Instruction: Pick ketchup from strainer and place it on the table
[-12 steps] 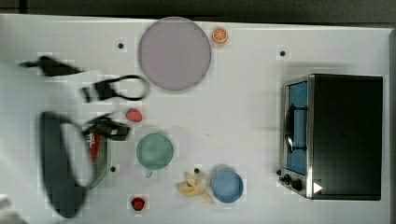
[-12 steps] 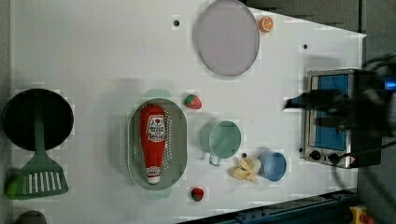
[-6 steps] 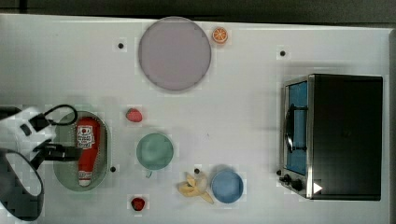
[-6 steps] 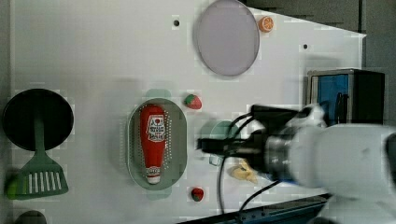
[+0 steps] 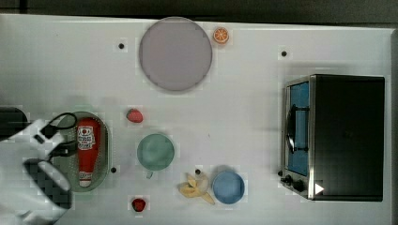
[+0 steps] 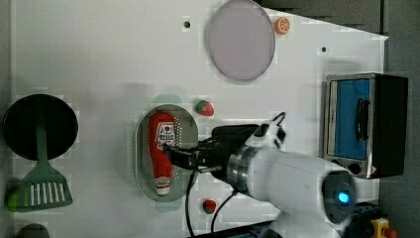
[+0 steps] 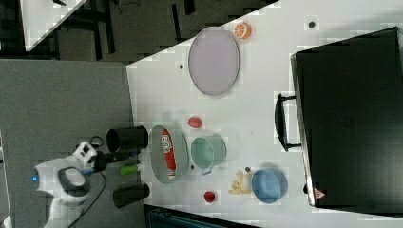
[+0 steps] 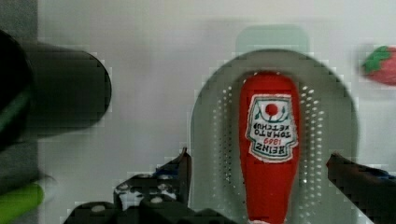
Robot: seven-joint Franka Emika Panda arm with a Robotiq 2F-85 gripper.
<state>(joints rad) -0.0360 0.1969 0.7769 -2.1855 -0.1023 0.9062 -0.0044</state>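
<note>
The ketchup (image 5: 87, 149), a slim red bottle with a white label, lies lengthwise in the pale green strainer (image 5: 106, 136) near the top view's left edge of the white table (image 5: 244, 117). My gripper (image 8: 258, 158) hangs open above the strainer (image 8: 210, 135). One dark finger (image 8: 183, 170) shows on each side of the ketchup (image 8: 270, 186), and neither touches it. In the left view the gripper (image 6: 173, 153) reaches over the ketchup (image 6: 159, 163) from the white arm on the left view's right. The right view shows ketchup (image 7: 167, 156) and strainer (image 7: 159, 164) beside the arm.
A green cup (image 5: 155, 151) stands close to the strainer, with strawberries (image 5: 134, 115) (image 5: 138, 204) on either side. A lilac plate (image 5: 175, 53), an orange slice (image 5: 220, 35), a banana (image 5: 195, 187), a blue bowl (image 5: 228, 187) and a toaster oven (image 5: 335, 136) are farther off. A black container (image 6: 39, 126) and a green spatula (image 6: 39, 186) are beyond the strainer.
In the left view the gripper has moved from over the green cup to above the strainer and now straddles the ketchup. The ketchup has not moved.
</note>
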